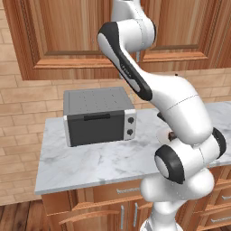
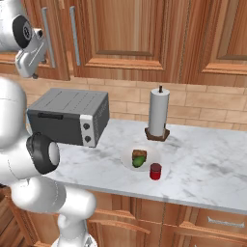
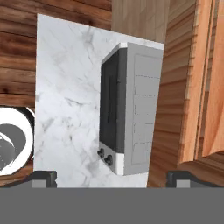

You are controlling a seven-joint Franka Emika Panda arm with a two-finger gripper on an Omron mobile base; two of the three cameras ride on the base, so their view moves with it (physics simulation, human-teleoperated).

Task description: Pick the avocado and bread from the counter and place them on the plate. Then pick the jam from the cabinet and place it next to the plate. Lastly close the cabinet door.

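Note:
The white plate [image 2: 126,161] lies on the marble counter [image 2: 202,164], right of the toaster oven. On the plate, the brown bread [image 2: 140,154] and the dark green avocado [image 2: 137,162] sit side by side. The red jam [image 2: 155,171] stands upright on the counter at the plate's front right rim. A sliver of the plate [image 1: 161,134] peeks out behind my arm. My gripper [image 3: 111,180] is open and holds nothing. It is raised high, looking down on the counter [image 3: 65,100], with the wooden cabinet [image 3: 197,83] door edge to one side. I cannot tell whether the cabinet [image 2: 130,34] door is fully shut.
A grey toaster oven [image 2: 70,118] stands on the counter's left part, also seen as the toaster oven [image 1: 99,115]. A paper towel roll [image 2: 159,116] stands behind the plate. Wooden drawers [image 2: 212,224] run below the counter edge.

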